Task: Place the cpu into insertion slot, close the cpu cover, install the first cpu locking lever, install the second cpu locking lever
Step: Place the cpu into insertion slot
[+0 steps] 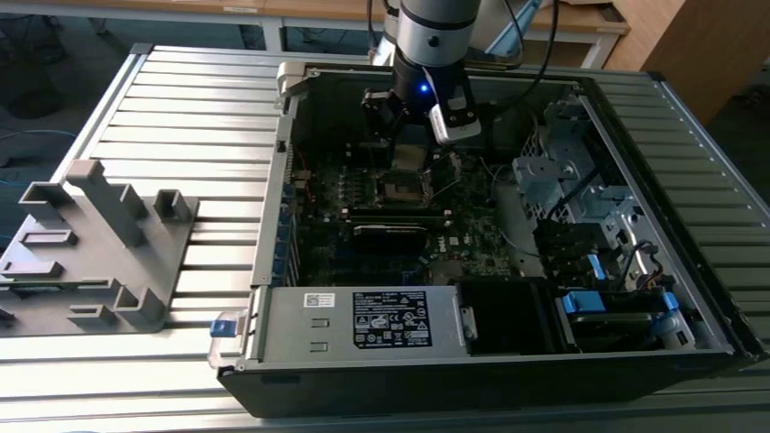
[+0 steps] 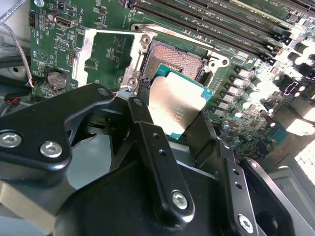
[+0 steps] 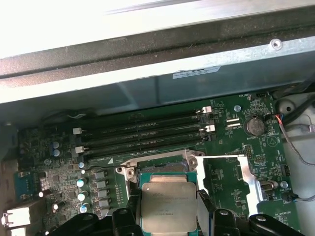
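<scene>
My gripper (image 2: 173,114) is shut on the cpu (image 2: 178,101), a flat square chip with a dull grey metal top and a green edge. One black finger (image 2: 147,135) presses on each side of it. The chip hangs tilted just above the insertion slot (image 2: 174,58), whose brownish centre partly shows behind it. Beside the slot the cpu cover (image 2: 81,49), a silvery frame, lies swung open over the green board. In the first wrist view the cpu (image 3: 168,205) overlaps the slot (image 3: 160,169), with the cover (image 3: 251,181) beside it. The exterior view has the gripper (image 1: 413,152) over the slot (image 1: 403,188).
Long black memory slots (image 3: 142,132) run close beside the socket, and a coin battery (image 3: 255,126) sits near the cover. The open computer case (image 1: 277,225) walls in the board, with a power supply (image 1: 361,320) and drive cages (image 1: 565,194). A grey fixture (image 1: 96,244) stands on the table.
</scene>
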### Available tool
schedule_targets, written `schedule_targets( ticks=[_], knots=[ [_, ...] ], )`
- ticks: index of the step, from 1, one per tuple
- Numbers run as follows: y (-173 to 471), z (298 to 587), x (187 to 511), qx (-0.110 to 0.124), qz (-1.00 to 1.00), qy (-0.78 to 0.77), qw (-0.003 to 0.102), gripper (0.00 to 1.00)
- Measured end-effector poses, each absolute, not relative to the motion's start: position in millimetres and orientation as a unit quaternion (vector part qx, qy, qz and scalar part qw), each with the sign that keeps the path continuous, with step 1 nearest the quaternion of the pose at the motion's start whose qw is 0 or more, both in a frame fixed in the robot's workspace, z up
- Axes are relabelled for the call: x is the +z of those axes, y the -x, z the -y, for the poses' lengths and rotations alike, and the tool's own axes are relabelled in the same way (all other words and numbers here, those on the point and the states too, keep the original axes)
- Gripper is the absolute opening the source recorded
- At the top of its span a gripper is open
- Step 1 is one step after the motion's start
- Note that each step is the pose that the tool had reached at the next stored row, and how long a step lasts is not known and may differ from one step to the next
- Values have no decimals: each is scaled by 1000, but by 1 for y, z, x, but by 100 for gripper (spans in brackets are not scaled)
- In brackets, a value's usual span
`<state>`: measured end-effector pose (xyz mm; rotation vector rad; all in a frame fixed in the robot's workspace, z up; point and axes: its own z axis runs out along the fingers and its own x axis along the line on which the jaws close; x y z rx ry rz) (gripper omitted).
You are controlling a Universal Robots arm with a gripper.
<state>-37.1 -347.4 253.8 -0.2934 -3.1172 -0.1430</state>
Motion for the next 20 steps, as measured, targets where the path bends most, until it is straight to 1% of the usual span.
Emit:
schedule_targets(
  ticks=[20],
  knots=[
    [37, 347, 254, -46, 992, 120, 2, 54]
  ],
)
